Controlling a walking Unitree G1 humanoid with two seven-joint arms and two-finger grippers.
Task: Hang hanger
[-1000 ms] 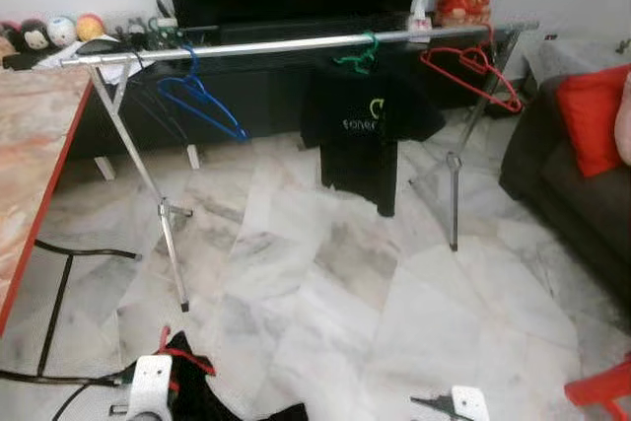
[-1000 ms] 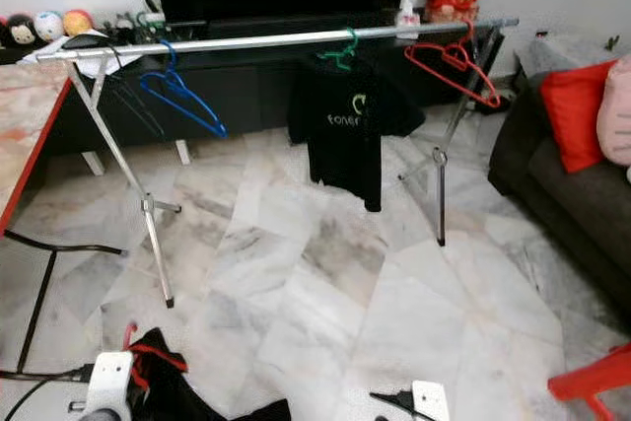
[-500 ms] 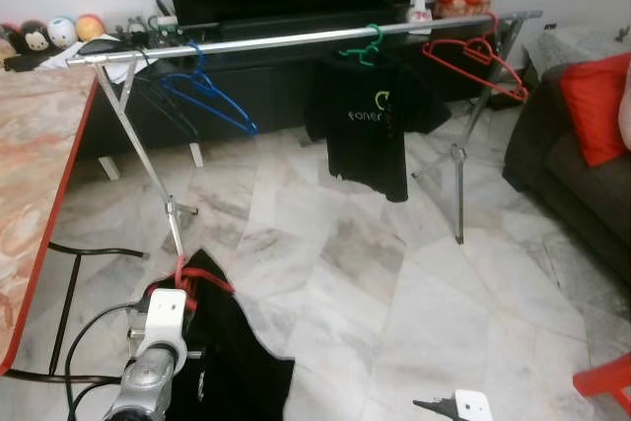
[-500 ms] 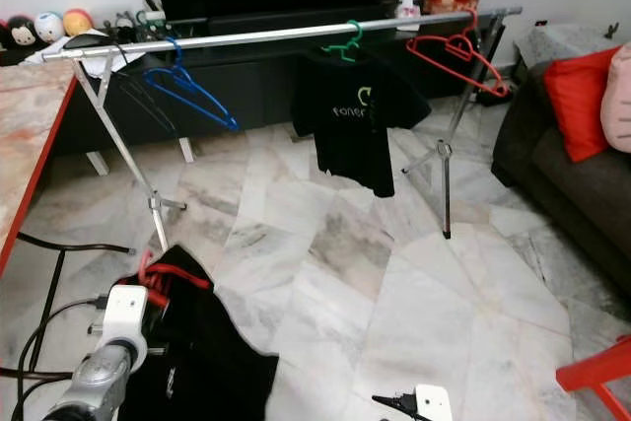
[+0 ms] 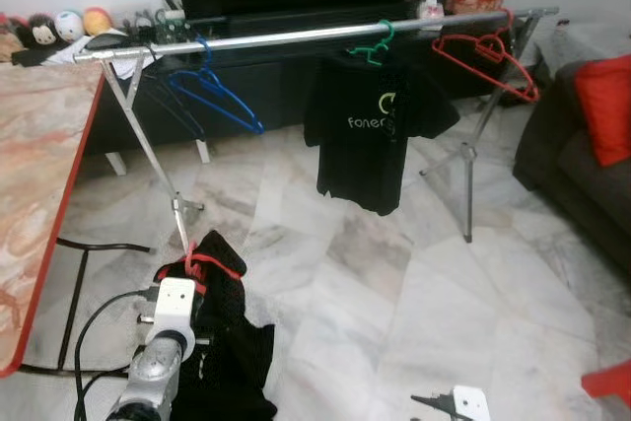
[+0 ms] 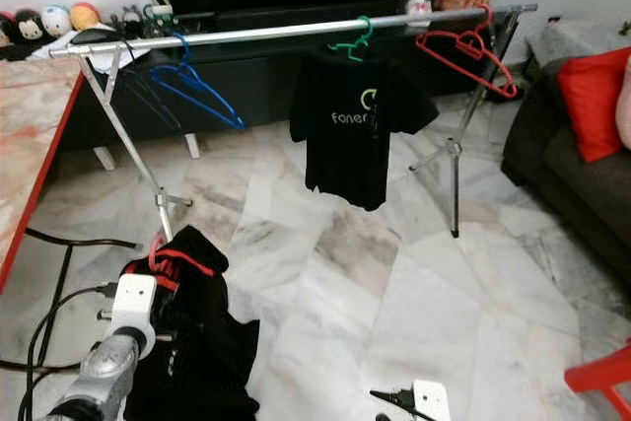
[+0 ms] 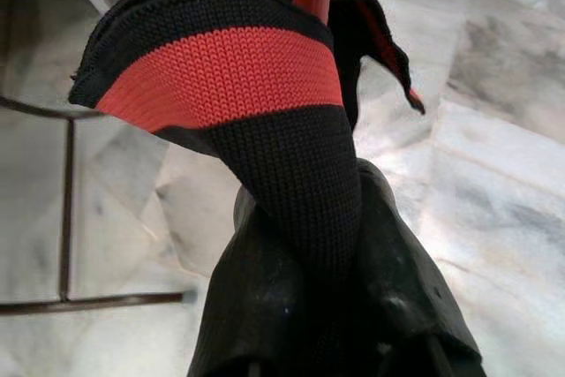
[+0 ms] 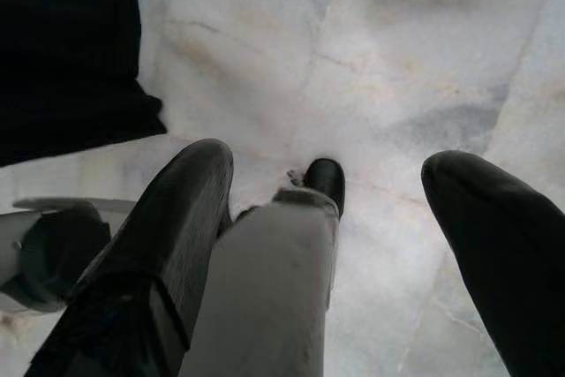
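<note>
My left gripper (image 7: 318, 218) is shut on a red hanger (image 5: 210, 264) that carries a black shirt (image 5: 229, 342) with a red-striped collar (image 7: 225, 68). It holds them low at my front left, and the shirt hangs down below the gripper. Ahead stands a silver clothes rail (image 5: 296, 38). On it hang a blue hanger (image 5: 215, 98), a green hanger (image 5: 374, 42) with a black printed T-shirt (image 5: 369, 135), and an empty red hanger (image 5: 490, 59). My right gripper (image 8: 327, 161) is open above the marble floor, with nothing between its fingers (image 8: 181, 218).
A marble-topped table (image 5: 39, 165) with a red edge runs along the left, with a black metal frame on the floor beneath it. A dark sofa (image 5: 582, 184) with a red cushion (image 5: 606, 110) is on the right. A red stool (image 6: 603, 380) stands at the bottom right.
My left arm has risen from the bottom edge, lifting the red hanger and black shirt up into view. The camera has shifted slightly. The right arm stays low.
</note>
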